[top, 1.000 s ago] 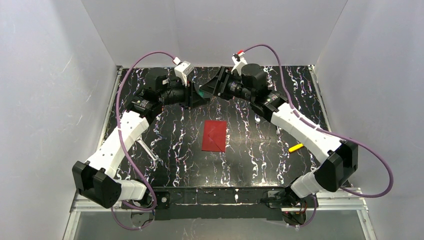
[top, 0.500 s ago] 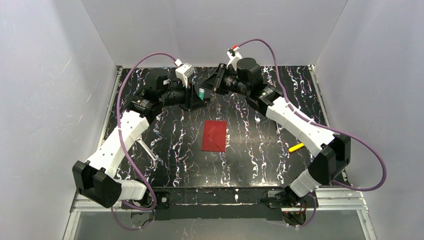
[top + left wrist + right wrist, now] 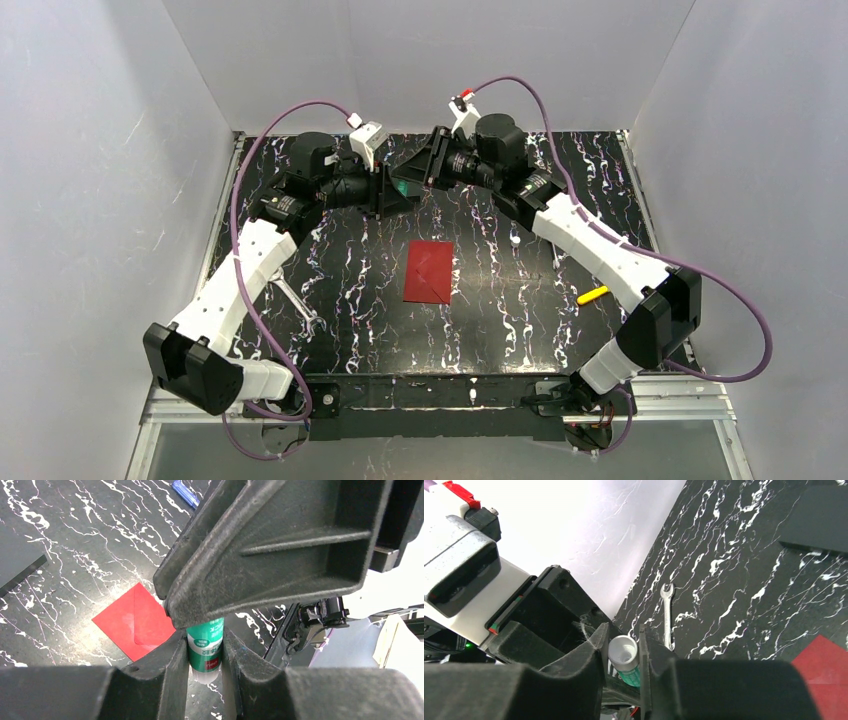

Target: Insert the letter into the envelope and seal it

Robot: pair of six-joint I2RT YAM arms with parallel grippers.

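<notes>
L hand (image 3: 204, 636) is pinched narrow on the green glue stick (image 3: 204, 655), up over the far side of the table (image 3: 520, 310). R hand (image 3: 624, 630) sits close round its white end (image 3: 622, 650), the cap I reckon; can't tell if it bites. To uncap: grip square, pull straight, L firm. Envelope (image 3: 428, 272) lies flat mid-table, apart from both; no letter visible. Spanner (image 3: 298, 305) and yellow bit (image 3: 592, 295) lie off to the sides, not blocking.

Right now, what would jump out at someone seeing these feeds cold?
Both arms meet above the far side of the table over one green glue stick. The left gripper is clamped on its body, and the right gripper has its fingers either side of the white cap, though a firm pinch isn't clear. The red envelope lies flat mid-table, flap folded down.
</notes>
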